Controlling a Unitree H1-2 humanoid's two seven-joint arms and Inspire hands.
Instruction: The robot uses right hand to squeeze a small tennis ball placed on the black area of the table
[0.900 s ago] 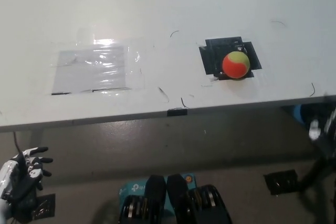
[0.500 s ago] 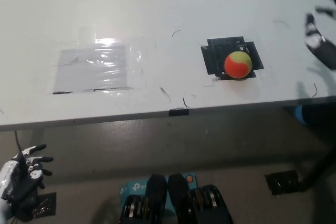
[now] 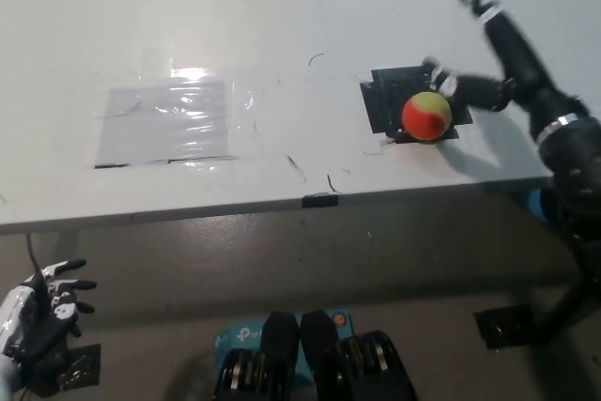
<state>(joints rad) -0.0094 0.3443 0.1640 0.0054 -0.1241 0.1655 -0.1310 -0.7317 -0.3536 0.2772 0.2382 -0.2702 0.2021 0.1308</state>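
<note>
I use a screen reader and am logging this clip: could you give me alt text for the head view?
The black right hand, fingers spread open, reaches over the white table beside an orange-and-yellow tennis ball sitting on a black patch. The white left hand rests low at the lower left, below the table edge.

right hand (image 3: 507, 77) over the table (image 3: 282, 7), fingers spread, one fingertip just beside the tennis ball (image 3: 426, 115) on the black area (image 3: 380, 100). left hand (image 3: 42, 316) rests lower left, below the table edge.
</note>
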